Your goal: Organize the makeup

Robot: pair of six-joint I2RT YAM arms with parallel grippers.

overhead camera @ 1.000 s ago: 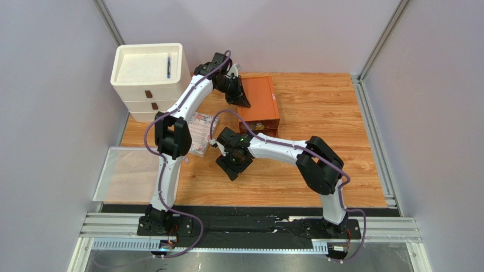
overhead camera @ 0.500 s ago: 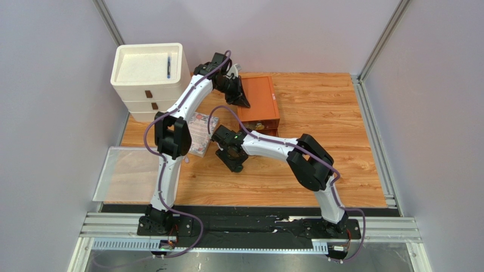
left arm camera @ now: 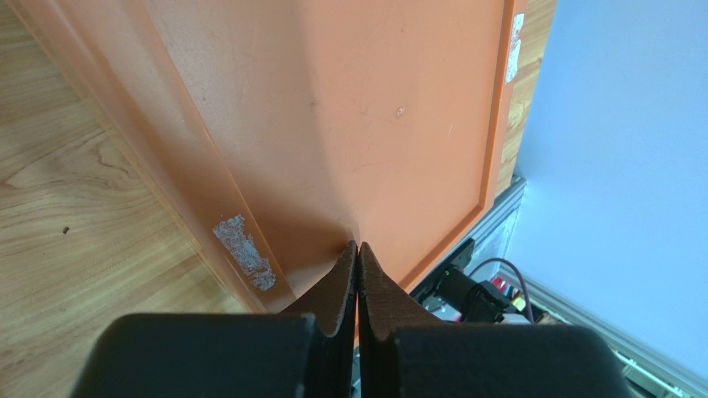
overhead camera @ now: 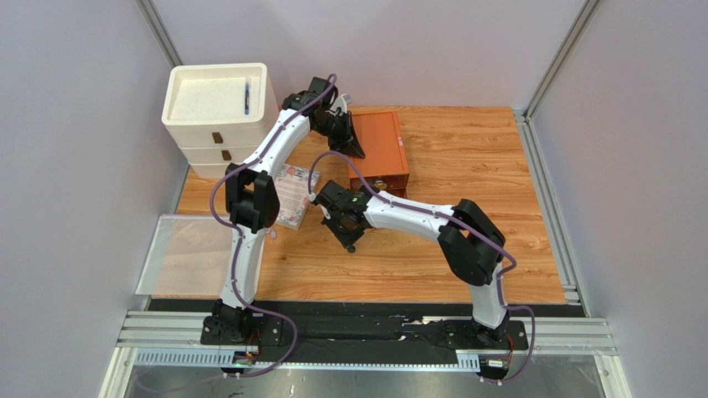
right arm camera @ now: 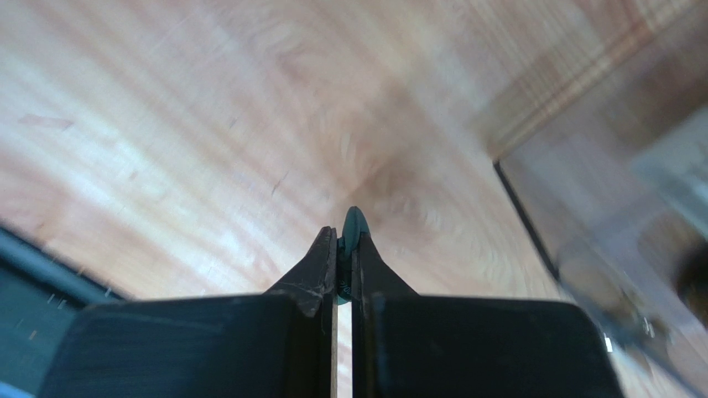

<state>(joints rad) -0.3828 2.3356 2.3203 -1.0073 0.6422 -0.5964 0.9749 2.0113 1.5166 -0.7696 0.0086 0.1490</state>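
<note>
Your right gripper is pinched almost flat on what looks like a thin dark green compact. Only a rounded sliver shows past the fingertips, so you cannot see how deep it sits. It hangs over the bench near the middle, at 6 o'clock from the orange-brown drawer box and at 4 o'clock from the floral-covered notebook. Expect the compact to be light, rigid and probably slick. You have it across its flat faces, which is the right place to hold it, but a smooth disc may pivot or slip out if you swing fast, so carry it slowly. Set it down low rather than dropping it, since a hinge or pressed powder inside could crack. Your left gripper is closed on nothing, its tips touching the box's top near one edge. The rest of the makeup shows clearly in no view. You will find no brand or lettering to read: the compact shows none, and the pale patches on the box look like scuffs or torn sticker without text.
</note>
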